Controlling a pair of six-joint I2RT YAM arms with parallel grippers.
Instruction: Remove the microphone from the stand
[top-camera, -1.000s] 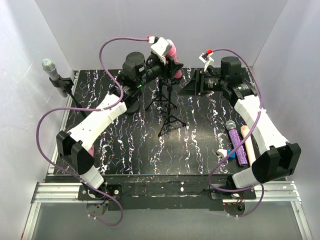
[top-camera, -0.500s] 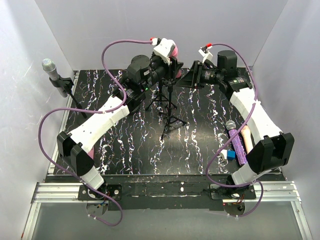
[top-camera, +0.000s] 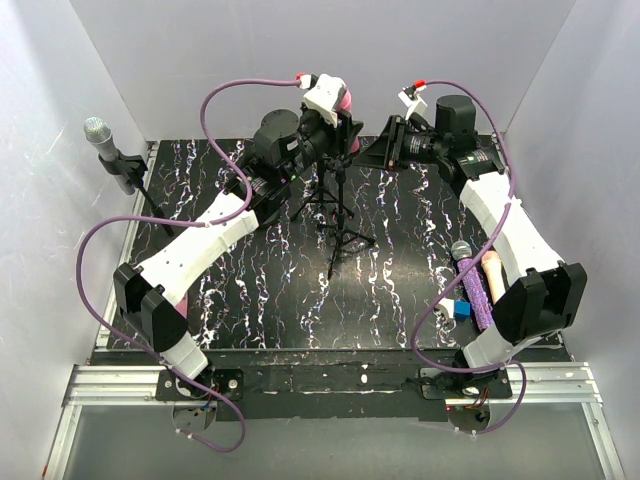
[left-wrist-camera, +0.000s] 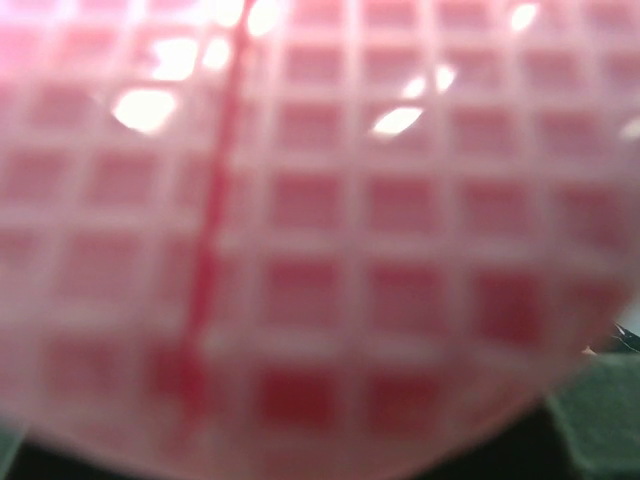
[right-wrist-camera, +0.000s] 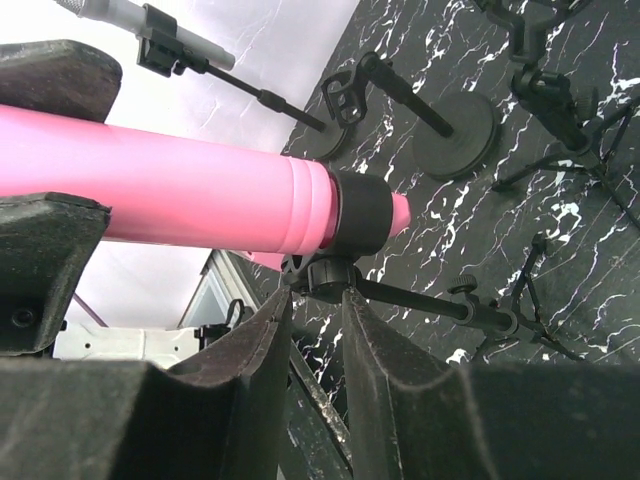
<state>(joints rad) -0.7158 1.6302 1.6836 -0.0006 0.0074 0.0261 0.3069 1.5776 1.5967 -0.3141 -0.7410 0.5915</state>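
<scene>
Top external view: pink microphone (top-camera: 346, 100) sits up on the tripod stand (top-camera: 338, 205), middle of the desk's far edge, back wall (top-camera: 300, 50) just behind it
Left gripper (top-camera: 333, 112): clamped on the mic's head end; its wrist view is nothing but blurry pink grille (left-wrist-camera: 320, 220)
Right gripper (right-wrist-camera: 316, 300): narrow gap, tips right at the stand's clip (right-wrist-camera: 322, 272) under the pink handle; can't tell if they pinch it
Left edge: grey microphone (top-camera: 97, 132) on its own stand, well apart
Right edge: purple microphone (top-camera: 476, 290) lying flat
Open room: bare marbled desk (top-camera: 300, 310) toward the near edge
</scene>
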